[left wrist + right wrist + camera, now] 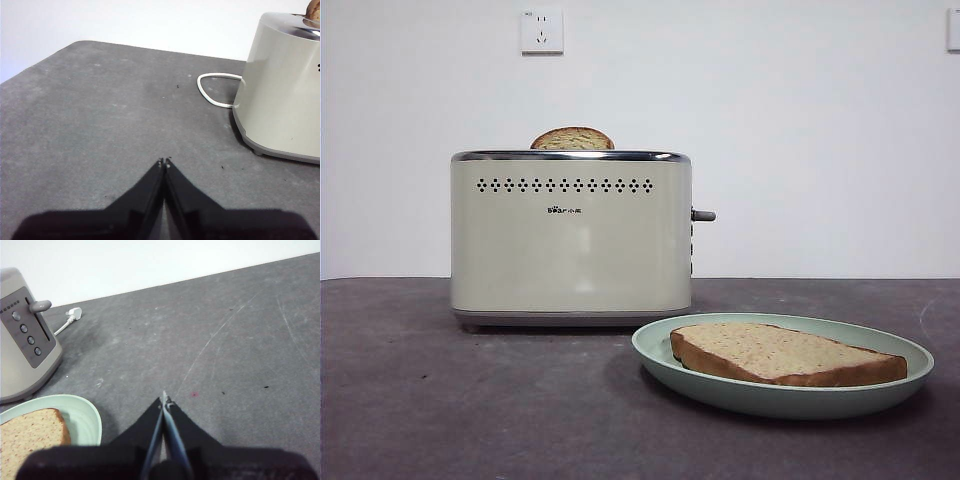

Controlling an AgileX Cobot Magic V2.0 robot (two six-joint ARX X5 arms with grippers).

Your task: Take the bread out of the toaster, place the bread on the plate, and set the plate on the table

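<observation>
Front view: you have the bread [785,354] lying flat on the plate [665,350], and the plate resting on the table [440,400] in front of the toaster [570,235], off its lever end.
Toaster slot: a second, darker slice [572,139] pokes out of the top; it is not the piece you were sent for.
Left gripper [164,162]: jaws pressed together, holding nothing, low over bare table with the toaster and its white cord [212,90] off to one side.
Right gripper [165,401]: jaws closed and empty, poised over the table just beside the plate's rim.
Step in hand: by the look of it the task is finished, so your job is a clean withdrawal.
How to do it well: lift each arm straight up before swinging away, so you don't nudge the plate or snag the cord.
Open room: wide bare table lies ahead of both grippers; the table's far edge is well clear.
</observation>
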